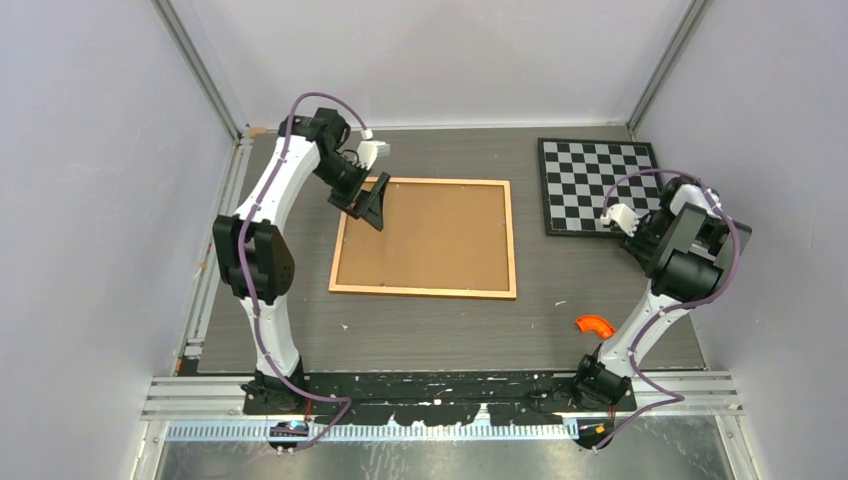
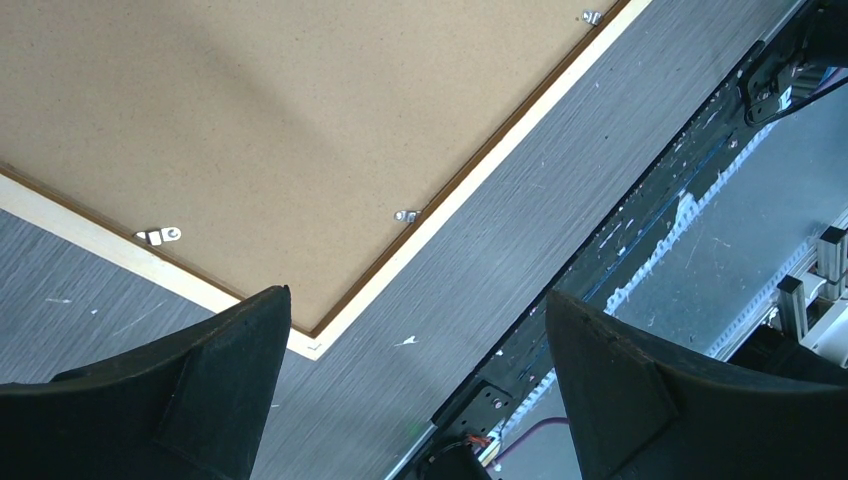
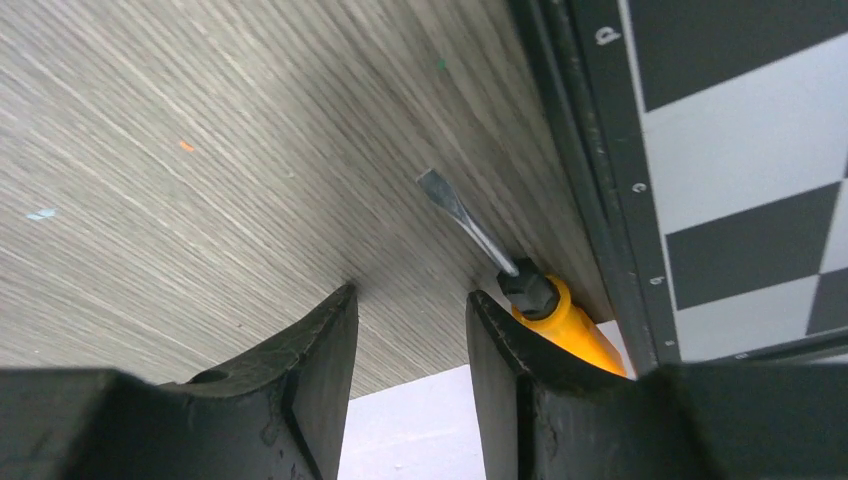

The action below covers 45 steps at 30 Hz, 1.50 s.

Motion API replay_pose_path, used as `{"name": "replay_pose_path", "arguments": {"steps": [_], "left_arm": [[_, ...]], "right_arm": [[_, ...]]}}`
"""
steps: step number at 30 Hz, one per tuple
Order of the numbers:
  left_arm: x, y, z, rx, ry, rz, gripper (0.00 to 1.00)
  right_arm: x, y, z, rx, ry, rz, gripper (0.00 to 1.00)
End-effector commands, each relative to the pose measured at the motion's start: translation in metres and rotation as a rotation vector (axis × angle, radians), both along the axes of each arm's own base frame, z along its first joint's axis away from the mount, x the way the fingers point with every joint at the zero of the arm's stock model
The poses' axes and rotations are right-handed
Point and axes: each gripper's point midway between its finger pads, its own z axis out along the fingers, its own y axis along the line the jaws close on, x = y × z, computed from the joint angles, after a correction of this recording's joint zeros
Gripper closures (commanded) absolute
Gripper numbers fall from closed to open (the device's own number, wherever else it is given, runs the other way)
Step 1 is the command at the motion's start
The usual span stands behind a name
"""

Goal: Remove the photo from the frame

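The frame [image 1: 424, 292] lies face down mid-table, its orange-brown border around the plain brown backing board [image 1: 425, 235]. The photo is hidden under the backing. My left gripper [image 1: 370, 205] hovers open and empty over the frame's far left part. The left wrist view shows the backing [image 2: 250, 120], the pale border [image 2: 480, 170], a corner and small metal clips [image 2: 160, 236] between the wide-apart fingers [image 2: 170, 400]. My right gripper [image 3: 410, 340] is low over the table beside the checkerboard, its jaws apart with nothing between them.
A black-and-white checkerboard [image 1: 600, 185] lies at the far right and also shows in the right wrist view [image 3: 740, 150]. A yellow-handled screwdriver [image 3: 570, 325] lies against its edge, just outside my right finger. A small curved orange piece [image 1: 595, 325] sits near the right arm's base.
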Motion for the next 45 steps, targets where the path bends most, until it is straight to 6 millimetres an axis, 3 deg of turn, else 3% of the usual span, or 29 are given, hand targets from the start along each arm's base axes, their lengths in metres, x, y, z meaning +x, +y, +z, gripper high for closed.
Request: {"name": "replay_pose_path", "arguments": {"steps": [1,8,16,23,45], "left_arm": [[0.001,-0.003,0.009,-0.017,-0.021,-0.026,0.00],[-0.002,-0.004,0.008,-0.023,-0.008,-0.029,0.00],[0.000,-0.006,0.007,-0.030,-0.004,-0.028,0.00],[0.000,-0.006,0.007,-0.029,-0.001,-0.030,0.00],[0.003,-0.007,0.006,-0.014,-0.004,-0.032,0.00]], "right_arm": [[-0.010,0.015,0.012,0.057,0.008,0.003,0.51],[-0.012,0.037,0.046,0.141,-0.054,0.011,0.48],[0.010,0.024,0.053,0.107,-0.113,-0.010,0.42],[0.030,0.008,0.051,0.065,-0.145,0.003,0.38],[0.037,-0.011,0.011,0.014,-0.079,0.070,0.38]]}}
